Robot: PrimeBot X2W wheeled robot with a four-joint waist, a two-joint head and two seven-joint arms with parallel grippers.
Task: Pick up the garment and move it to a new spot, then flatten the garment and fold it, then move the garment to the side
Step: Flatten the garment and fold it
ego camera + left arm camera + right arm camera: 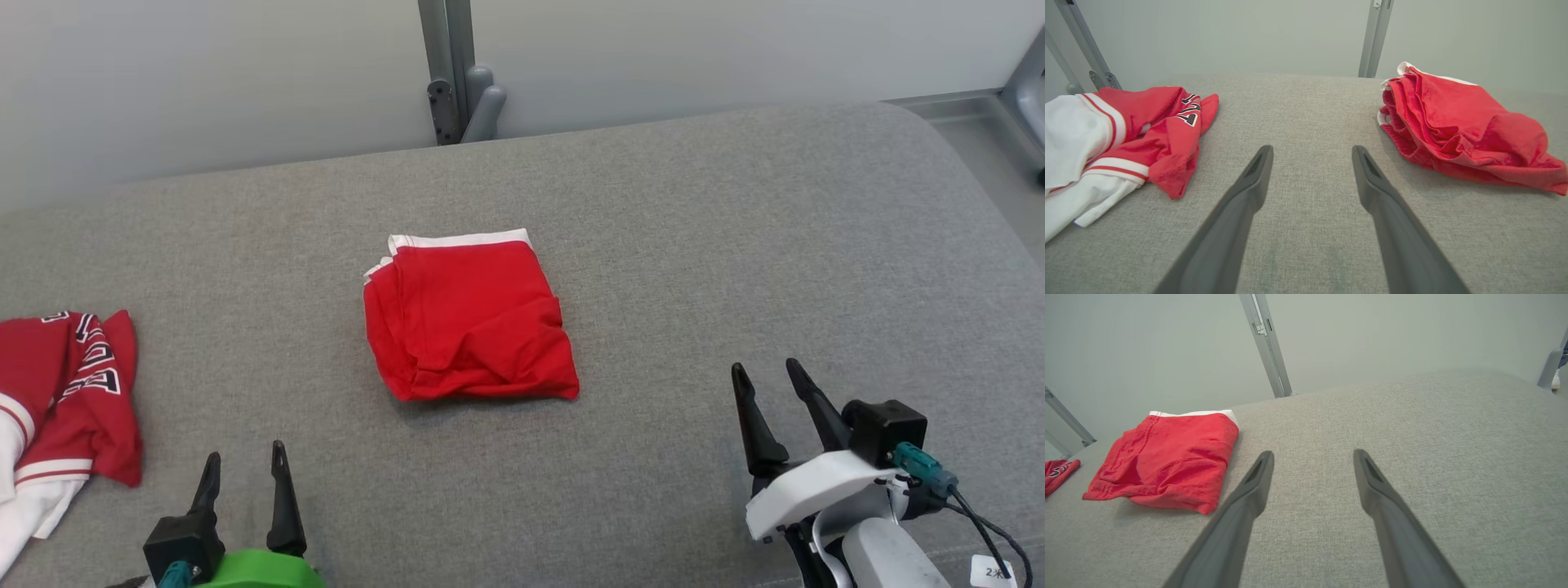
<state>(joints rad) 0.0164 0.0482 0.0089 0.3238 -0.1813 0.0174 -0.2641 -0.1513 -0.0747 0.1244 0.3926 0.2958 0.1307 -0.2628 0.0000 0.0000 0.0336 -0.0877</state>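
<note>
Stretching to a pale wall (204, 65), grey upholstery (735, 245) bears the folded garment (469, 318).

At the left end of the grey fabric-covered table (735, 245) we see a red and white jersey (69, 392) with dark lettering, lying crumpled in a loose heap. Behind the table we see a pale wall (204, 73) and a grey metal post (447, 49) standing against it, with a grey bracket (483, 106) at its foot.
</note>
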